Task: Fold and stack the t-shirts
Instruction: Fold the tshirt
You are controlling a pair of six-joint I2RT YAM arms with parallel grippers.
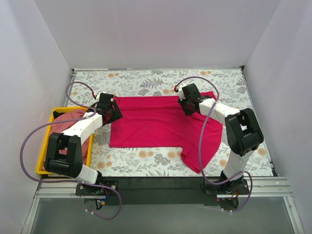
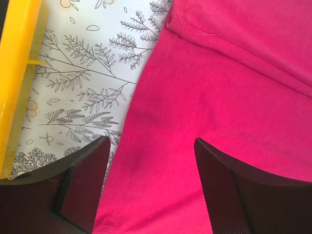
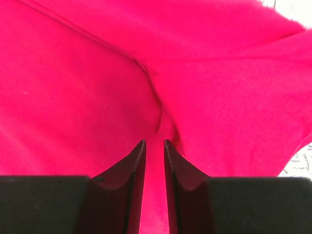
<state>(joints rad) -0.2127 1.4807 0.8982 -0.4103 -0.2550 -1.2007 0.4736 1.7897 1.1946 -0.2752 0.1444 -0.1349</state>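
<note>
- Table (image 1: 141,165) is carrying a pale covering printed with grey leaves and small orange blossoms, which is showing on all sides of the cloth.
- Magenta t-shirt (image 1: 156,124) is lying spread nearly flat across the middle of the table. One sleeve is trailing toward the near right.
- The shirt's stitched left edge is resting directly on the leaf print, mostly smooth.
- Yellow bin (image 1: 45,146) is sitting on the table at the left side, near the shirt but apart from it. A band of print is showing between them.
- Black strip (image 1: 161,183) is running along the table's near edge.
</note>
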